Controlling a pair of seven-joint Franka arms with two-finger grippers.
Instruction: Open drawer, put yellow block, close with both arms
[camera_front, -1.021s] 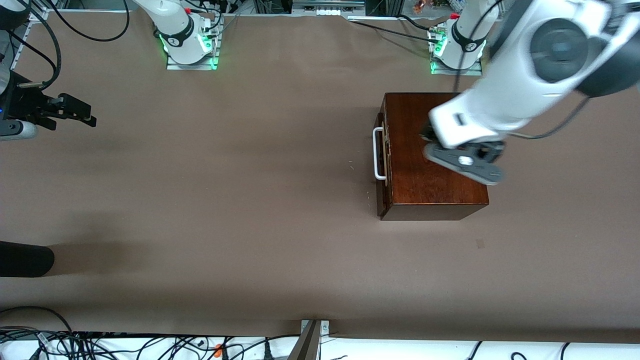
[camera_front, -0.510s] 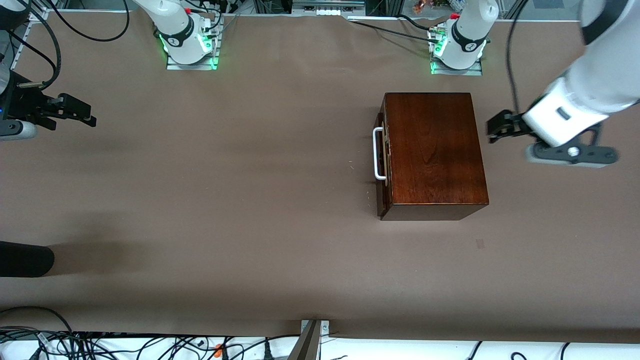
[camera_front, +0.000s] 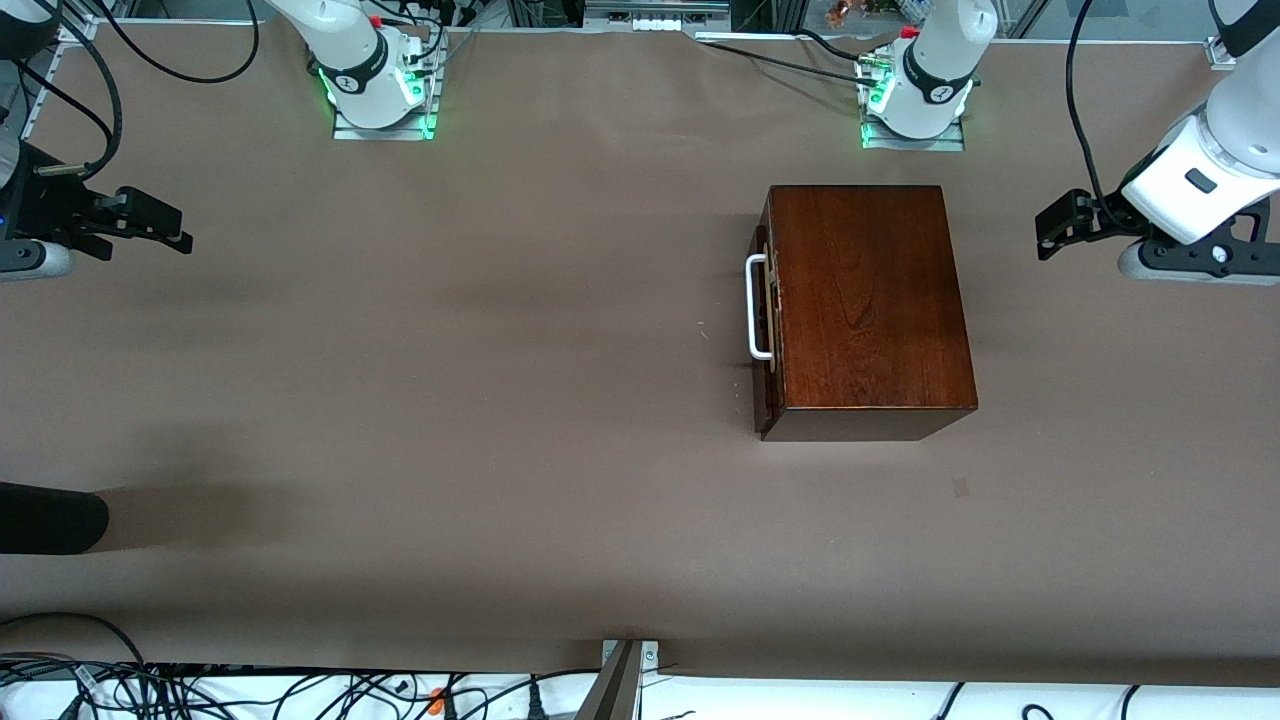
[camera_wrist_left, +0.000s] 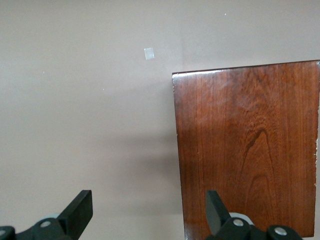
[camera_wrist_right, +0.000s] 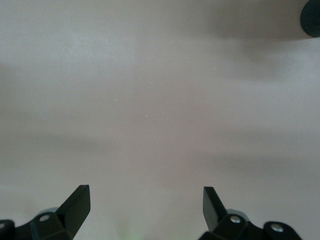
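The dark reddish-brown wooden box (camera_front: 865, 300) stands on the table near the left arm's base. Its drawer (camera_front: 765, 310) is pushed in, and the white bar handle (camera_front: 757, 306) faces the right arm's end of the table. The yellow block is not in view. My left gripper (camera_front: 1047, 232) is open and empty, held over the bare table beside the box toward the left arm's end. The left wrist view shows the open left gripper (camera_wrist_left: 148, 207) and the box top (camera_wrist_left: 250, 150). My right gripper (camera_front: 182, 228) waits open and empty at the right arm's end, over bare table (camera_wrist_right: 146, 200).
A black rounded object (camera_front: 50, 520) lies at the table edge toward the right arm's end and shows in the right wrist view (camera_wrist_right: 312, 17). A small pale patch (camera_front: 960, 487) marks the brown table cover (camera_front: 500, 400) nearer the front camera than the box. Cables run along the front edge.
The left arm has swung from over the box top out toward the left arm's end of the table. The box, drawer and right arm have not moved.
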